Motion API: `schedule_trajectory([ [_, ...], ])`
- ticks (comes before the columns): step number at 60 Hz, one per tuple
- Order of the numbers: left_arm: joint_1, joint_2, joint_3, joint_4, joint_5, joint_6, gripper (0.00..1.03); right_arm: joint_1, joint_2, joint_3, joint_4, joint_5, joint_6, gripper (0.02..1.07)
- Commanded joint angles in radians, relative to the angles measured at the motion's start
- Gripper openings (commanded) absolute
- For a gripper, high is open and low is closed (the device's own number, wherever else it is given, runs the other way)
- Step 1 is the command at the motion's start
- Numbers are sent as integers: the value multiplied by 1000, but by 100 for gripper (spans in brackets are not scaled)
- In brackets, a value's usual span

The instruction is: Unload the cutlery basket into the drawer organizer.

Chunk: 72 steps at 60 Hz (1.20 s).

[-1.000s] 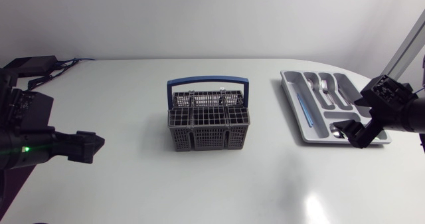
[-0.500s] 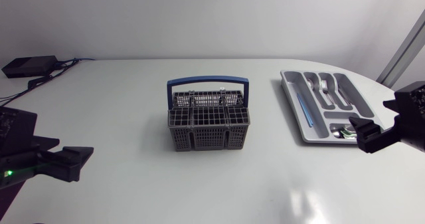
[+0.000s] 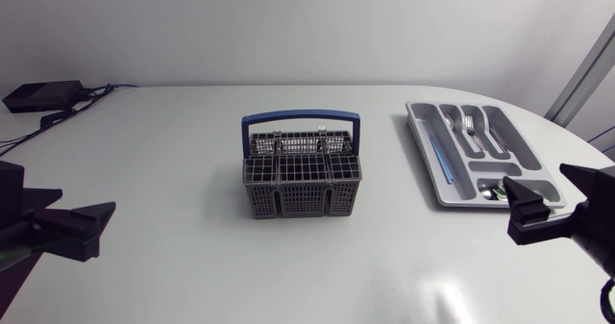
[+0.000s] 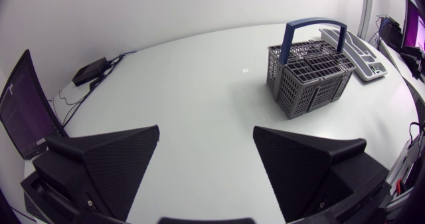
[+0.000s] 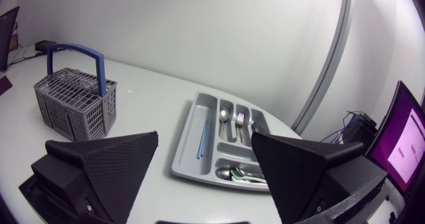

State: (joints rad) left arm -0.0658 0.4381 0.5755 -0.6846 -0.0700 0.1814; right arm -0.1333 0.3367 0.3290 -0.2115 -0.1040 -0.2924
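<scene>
While the grey cutlery basket [image 3: 303, 175] with its blue handle [image 3: 301, 118] stands upright mid-table, the left gripper [image 4: 206, 129] hangs well to the basket's left, its fingers spread wide and holding nothing. The right gripper [image 5: 204, 137], equally wide and empty, sits well to the basket's right, near the drawer organizer [image 5: 188, 144], which holds a spoon [image 5: 224, 113] and a fork [image 5: 240, 119].

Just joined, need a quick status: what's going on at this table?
Nothing is being handled right now. The left gripper and right gripper sit at opposite sides of the table, jaws open and empty. The blue-handled cutlery basket stands upright mid-table, and no cutlery shows above its rim. The drawer organizer by the right gripper already holds a spoon, a fork and more. Unloading looks done or nearly so.
</scene>
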Motion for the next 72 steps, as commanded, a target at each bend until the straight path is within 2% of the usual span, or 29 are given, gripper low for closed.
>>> schedule_trajectory([
  [1, 18, -9, -40, 48, -8, 27, 99, 20, -46, -57, 32, 16, 67, 103],
  [10, 28, -62, -137, 191, -47, 50, 99, 53, -129, -135, 84, 41, 131, 103],
  [33, 44, -220, -322, 399, 2, -47, 97, 133, -337, -329, 212, 104, 292, 103],
  [62, 66, -436, -573, 682, 69, -180, 96, 133, -337, -329, 212, 104, 292, 103],
  [72, 66, -438, -575, 685, 70, -181, 96, 133, -337, -329, 212, 104, 292, 103],
])
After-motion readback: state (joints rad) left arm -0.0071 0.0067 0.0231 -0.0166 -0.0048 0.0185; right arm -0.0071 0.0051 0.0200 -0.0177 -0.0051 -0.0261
